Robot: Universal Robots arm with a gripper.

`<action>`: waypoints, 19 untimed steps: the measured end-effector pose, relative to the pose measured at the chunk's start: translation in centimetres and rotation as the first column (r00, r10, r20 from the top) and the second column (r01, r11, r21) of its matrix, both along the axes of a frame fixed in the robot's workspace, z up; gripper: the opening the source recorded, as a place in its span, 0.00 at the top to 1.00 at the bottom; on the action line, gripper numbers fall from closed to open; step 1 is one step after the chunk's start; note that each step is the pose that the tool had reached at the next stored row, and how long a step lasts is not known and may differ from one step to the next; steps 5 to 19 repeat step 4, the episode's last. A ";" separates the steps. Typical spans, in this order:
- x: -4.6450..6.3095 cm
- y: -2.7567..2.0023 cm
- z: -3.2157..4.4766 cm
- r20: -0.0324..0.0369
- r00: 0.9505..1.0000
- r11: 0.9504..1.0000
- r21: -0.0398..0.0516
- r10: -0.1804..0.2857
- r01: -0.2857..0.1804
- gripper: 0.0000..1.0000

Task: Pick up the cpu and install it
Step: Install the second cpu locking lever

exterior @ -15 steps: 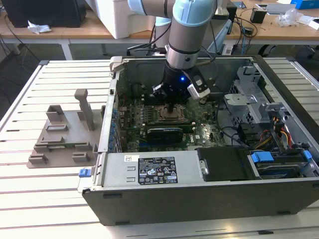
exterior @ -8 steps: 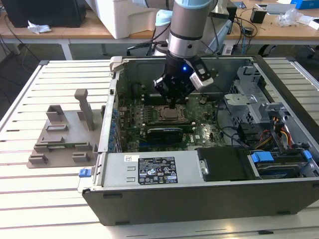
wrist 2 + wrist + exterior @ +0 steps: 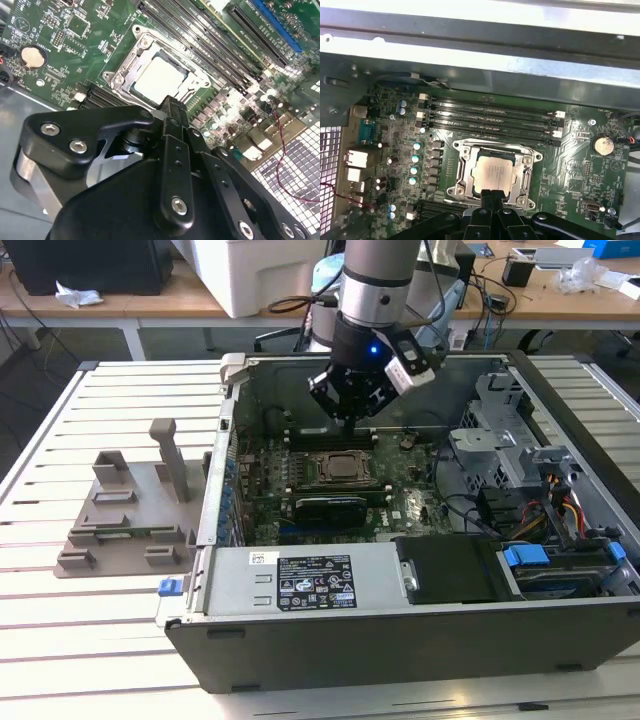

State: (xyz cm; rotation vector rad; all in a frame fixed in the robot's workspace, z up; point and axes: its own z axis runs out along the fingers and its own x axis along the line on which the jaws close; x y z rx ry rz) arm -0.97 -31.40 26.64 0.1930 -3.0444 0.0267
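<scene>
Tray: a grey plastic tray (image 3: 120, 525) with upright posts sits on the slatted white counter (image 3: 60, 640), at nine o'clock from the open computer case (image 3: 400, 630) in the exterior view.

Case: lies on its side with the green motherboard (image 3: 400, 502) exposed.

Socket: the metal socket frame (image 3: 465, 172) sits mid-board, just beside four long memory slots (image 3: 490, 117) in the first wrist view.

Cpu: the cpu (image 3: 492, 172), silvery top up, lies seated flat inside the socket frame, seen in both wrist views (image 3: 159, 77).

Claw: the black claw (image 3: 345, 420) hangs over the socket, at twelve o'clock from it in the exterior view; its fingers (image 3: 172, 107) are pressed together with nothing between them, tips just above the cpu's edge.

Battery: a round coin cell (image 3: 602, 145) sits at two o'clock from the socket.
</scene>
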 end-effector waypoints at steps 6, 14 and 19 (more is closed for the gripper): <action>0.0 0.00 0.03 0.000 1.000 1.000 0.000 0.000 0.000 0.89; 0.0 0.00 0.03 0.000 1.000 1.000 0.000 0.000 0.000 0.89; 0.0 0.00 0.03 0.000 1.000 1.000 0.000 0.000 0.000 0.89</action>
